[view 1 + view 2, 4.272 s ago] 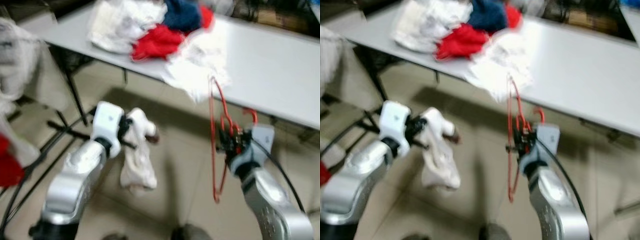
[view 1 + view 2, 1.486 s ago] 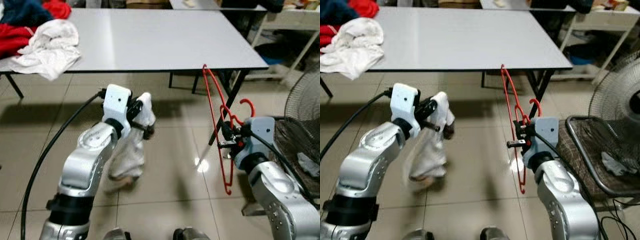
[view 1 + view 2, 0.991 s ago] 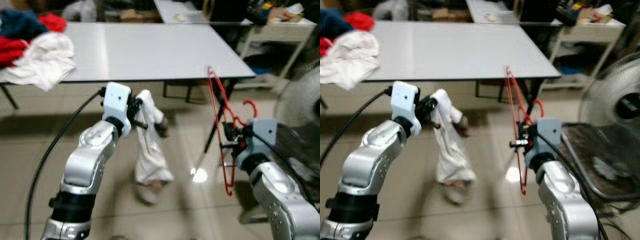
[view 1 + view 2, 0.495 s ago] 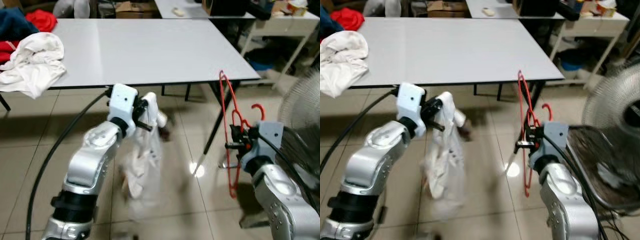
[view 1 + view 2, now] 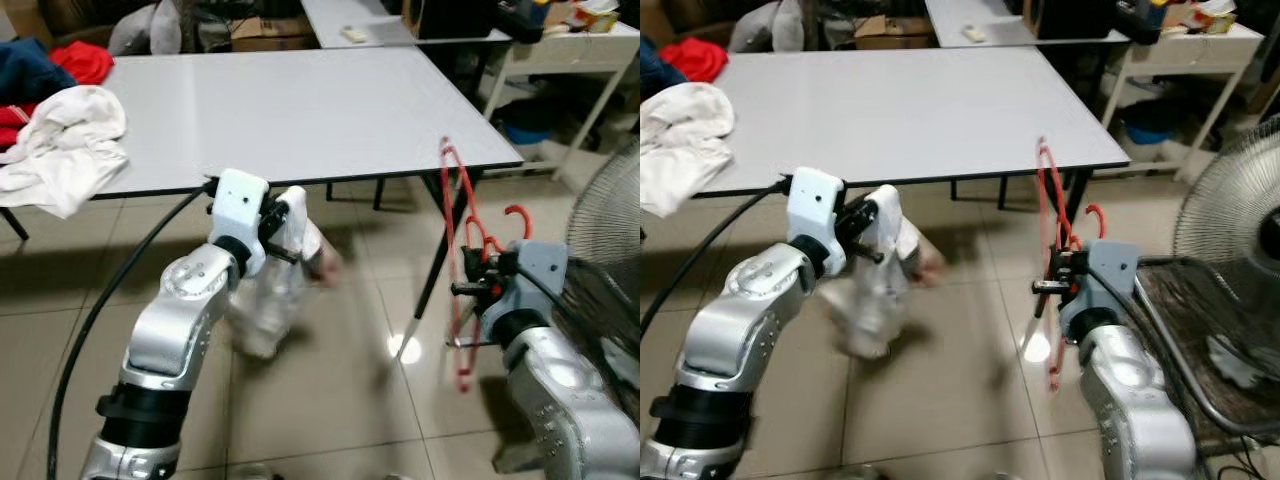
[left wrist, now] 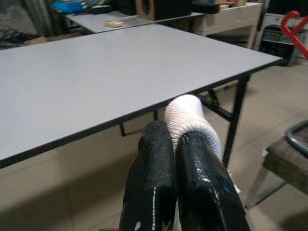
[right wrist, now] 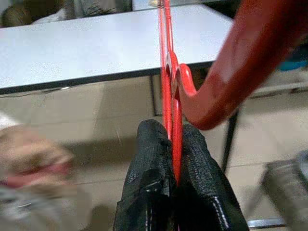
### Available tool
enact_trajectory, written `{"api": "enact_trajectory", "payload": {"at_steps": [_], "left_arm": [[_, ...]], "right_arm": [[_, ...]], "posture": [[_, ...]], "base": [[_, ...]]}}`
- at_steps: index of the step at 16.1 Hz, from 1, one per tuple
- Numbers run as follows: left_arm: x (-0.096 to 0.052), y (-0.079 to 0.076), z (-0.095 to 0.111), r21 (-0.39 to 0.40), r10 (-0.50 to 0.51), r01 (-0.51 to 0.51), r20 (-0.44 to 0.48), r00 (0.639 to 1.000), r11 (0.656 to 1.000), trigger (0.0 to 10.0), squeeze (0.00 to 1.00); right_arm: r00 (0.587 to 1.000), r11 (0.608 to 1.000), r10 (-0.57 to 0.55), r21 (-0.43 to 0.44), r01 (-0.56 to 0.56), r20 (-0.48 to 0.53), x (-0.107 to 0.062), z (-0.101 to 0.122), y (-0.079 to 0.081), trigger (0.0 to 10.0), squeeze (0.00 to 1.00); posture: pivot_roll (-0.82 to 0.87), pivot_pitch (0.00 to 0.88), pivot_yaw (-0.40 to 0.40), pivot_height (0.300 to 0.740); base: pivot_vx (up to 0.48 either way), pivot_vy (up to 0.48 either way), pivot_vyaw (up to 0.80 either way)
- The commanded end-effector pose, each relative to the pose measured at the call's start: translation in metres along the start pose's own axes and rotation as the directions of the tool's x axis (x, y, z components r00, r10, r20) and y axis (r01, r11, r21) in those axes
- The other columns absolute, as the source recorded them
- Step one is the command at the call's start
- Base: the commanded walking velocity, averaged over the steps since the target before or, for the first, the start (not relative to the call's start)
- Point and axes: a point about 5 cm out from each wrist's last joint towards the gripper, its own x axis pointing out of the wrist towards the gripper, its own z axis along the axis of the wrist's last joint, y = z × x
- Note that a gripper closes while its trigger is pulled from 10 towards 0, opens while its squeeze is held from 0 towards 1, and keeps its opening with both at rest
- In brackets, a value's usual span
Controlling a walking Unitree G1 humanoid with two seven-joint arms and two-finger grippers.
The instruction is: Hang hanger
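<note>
The right gripper (image 7: 171, 159) is clamped on a thin red plastic hanger (image 5: 457, 215), its 2 black fingers (image 7: 149, 159) pressed flat against the hanger's wire near the hook. The hanger stands roughly upright in the air in front of the near right corner of the long grey table (image 5: 300, 100), with its lower part blurred above the tiled floor (image 5: 330, 400). The left gripper (image 6: 175, 159) is closed on a white cloth garment (image 5: 275, 290), which hangs blurred below it, just before the table's front edge. A heap of white, red and blue clothes (image 5: 55, 130) lies on the table's far left end. A round wire fan (image 5: 1235, 215) stands at the right.
</note>
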Motion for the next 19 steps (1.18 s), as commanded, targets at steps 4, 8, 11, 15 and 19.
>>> {"api": "enact_trajectory", "payload": {"at_steps": [4,8,11,15,19], "left_arm": [[0.001,-0.0013,0.0069,-0.003,-0.008,0.009,0.027,1.0,1.0,10.0,0.0],[0.001,-0.0012,0.0071,-0.004,-0.012,0.012,0.028,1.0,1.0,10.0,0.0],[0.0012,-0.0008,0.0072,-0.003,-0.012,0.013,0.029,1.0,1.0,10.0,0.0],[0.0021,-0.001,0.0078,0.001,-0.02,0.02,0.032,0.999,1.0,10.0,0.0],[0.0032,-0.001,0.0084,0.007,-0.022,0.022,0.034,0.999,1.0,10.0,0.0]], "right_arm": [[1.0,1.0,-0.019,-0.008,0.019,0.015,-0.0029,0.0038,-0.0042,10.0,0.0],[1.0,1.0,-0.017,-0.01,0.017,0.011,-0.002,0.0034,-0.0037,10.0,0.0],[1.0,1.0,-0.019,-0.013,0.019,0.014,-0.0018,0.0036,-0.0035,10.0,0.0],[1.0,1.0,-0.022,-0.012,0.022,0.016,-0.0016,0.0032,-0.0037,10.0,0.0],[1.0,1.0,-0.019,-0.012,0.019,0.013,-0.0022,0.0017,-0.0027,10.0,0.0]], "posture": [[-0.05,0.059,0.01,0.74],[-0.05,0.059,0.008,0.74],[-0.05,0.056,0.009,0.74],[-0.05,0.046,0.015,0.74],[-0.04,0.039,0.019,0.74]], "base": [[0.321,0.0,0.0],[0.321,0.0,-0.53],[0.326,0.0,0.0],[0.326,0.0,0.0],[0.329,0.0,0.0]]}}
